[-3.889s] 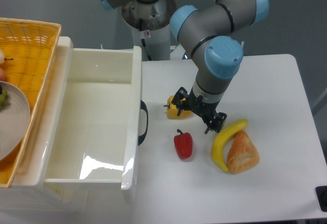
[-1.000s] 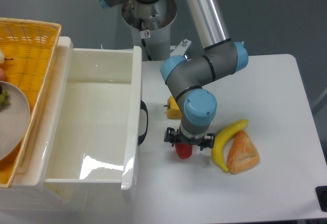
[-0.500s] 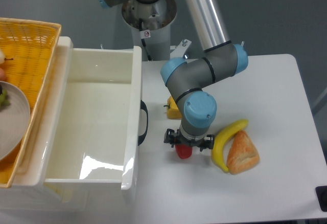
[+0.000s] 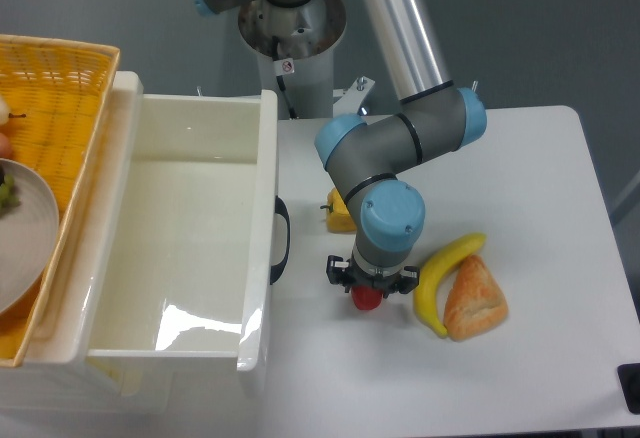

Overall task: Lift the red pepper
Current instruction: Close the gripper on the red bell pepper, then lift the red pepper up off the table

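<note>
The red pepper (image 4: 366,299) lies on the white table (image 4: 520,168), and only its lower part shows under my wrist. My gripper (image 4: 370,286) points straight down over it, with its black fingers (image 4: 335,270) drawn in against the pepper's two sides. The pepper sits at table height. The fingertips themselves are in sight below the blue wrist joint.
A yellow pepper (image 4: 340,220) lies just behind the gripper, partly hidden by the arm. A banana (image 4: 442,278) and a croissant (image 4: 474,301) lie close on the right. A large white bin (image 4: 262,258) stands on the left, with a wicker basket (image 4: 60,88) beyond it.
The arm came from beside the yellow pepper to straight over the red pepper. In the last half second the fingers drew inward around it.
</note>
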Motion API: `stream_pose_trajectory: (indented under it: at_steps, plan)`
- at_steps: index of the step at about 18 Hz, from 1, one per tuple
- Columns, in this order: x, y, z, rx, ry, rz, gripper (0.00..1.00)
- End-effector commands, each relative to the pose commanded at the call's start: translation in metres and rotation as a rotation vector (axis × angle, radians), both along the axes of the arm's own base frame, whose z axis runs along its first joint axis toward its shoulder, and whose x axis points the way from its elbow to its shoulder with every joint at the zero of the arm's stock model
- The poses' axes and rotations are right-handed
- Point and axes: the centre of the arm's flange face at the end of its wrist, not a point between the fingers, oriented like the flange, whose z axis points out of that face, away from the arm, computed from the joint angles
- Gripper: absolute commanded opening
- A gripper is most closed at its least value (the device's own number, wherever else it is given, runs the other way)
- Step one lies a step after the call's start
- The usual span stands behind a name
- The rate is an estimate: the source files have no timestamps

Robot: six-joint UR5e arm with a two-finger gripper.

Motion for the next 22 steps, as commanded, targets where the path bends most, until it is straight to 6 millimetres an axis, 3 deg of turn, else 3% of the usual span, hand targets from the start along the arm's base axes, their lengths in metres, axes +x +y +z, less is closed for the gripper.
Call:
stream_pose_trajectory:
  at_steps: [7, 14, 22]
  plan:
    - [-0.004, 0.002, 0.013, 0.013, 0.019, -0.003, 0.52]
    - [-0.004, -0.005, 0.042, 0.036, 0.044, -0.142, 0.52]
    - [-0.010, -0.023, 0.091, 0.075, 0.107, -0.336, 0.52]
